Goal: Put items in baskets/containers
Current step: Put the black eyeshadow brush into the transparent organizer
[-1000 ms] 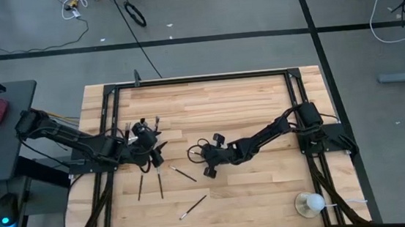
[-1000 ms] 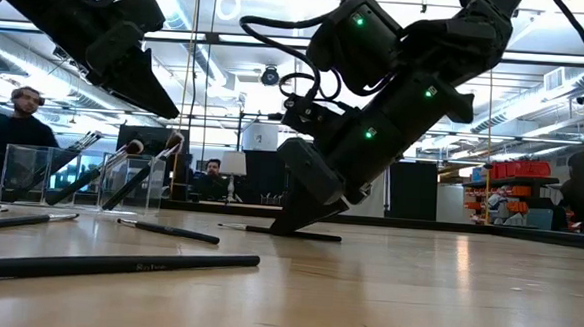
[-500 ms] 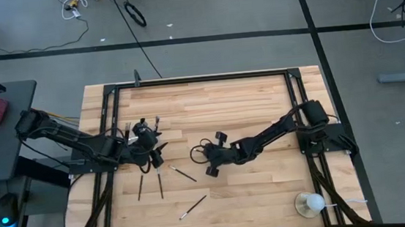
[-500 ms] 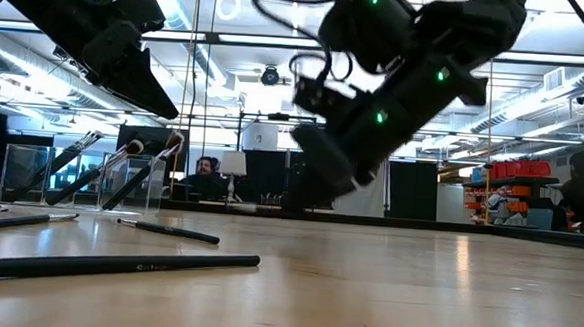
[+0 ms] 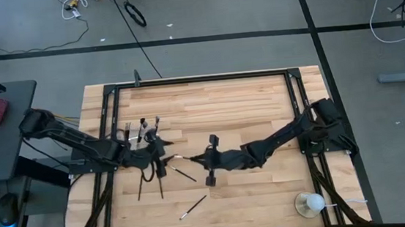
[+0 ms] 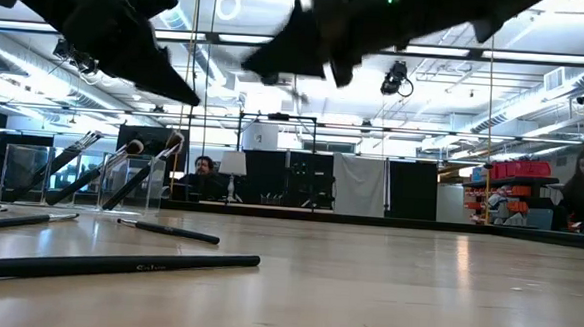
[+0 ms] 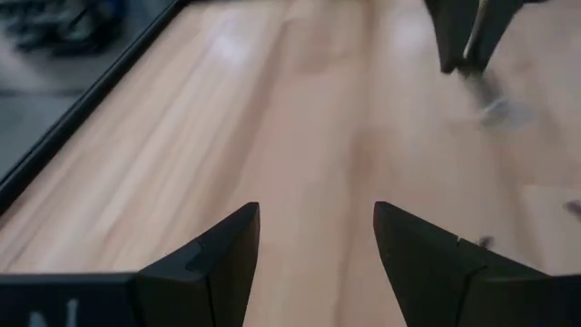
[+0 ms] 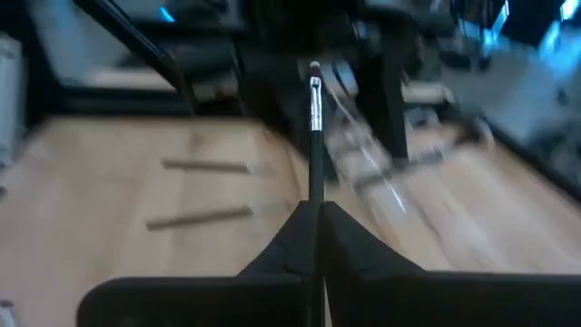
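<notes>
- The clear holder stands at the left side of the surface, with several brushes already upright in it, their tufts leaning out over the rim.
- The left pincer hangs just beside that holder, on the side toward the middle of the surface. Its fingers are spread apart with nothing between them, only bare wood below.
- Loose brushes lie flat on the wood just near of the left pincer, and one more lies farther toward the front edge, slanted.
- The right pincer is reached across from the right side, raised off the wood, its fingers pressed together on a single brush.
- That held brush sticks straight out ahead of the fingers, in line with the arm's reach, its silver collar and tip leading toward the holder and the left arm.
- The holder lies farther left and a little toward the back from the carried tip, so I judge the right arm must go on leftward and then tip the brush upright over the opening.
- The left pincer sits close to that path, so crowding looks like the risk.
</notes>
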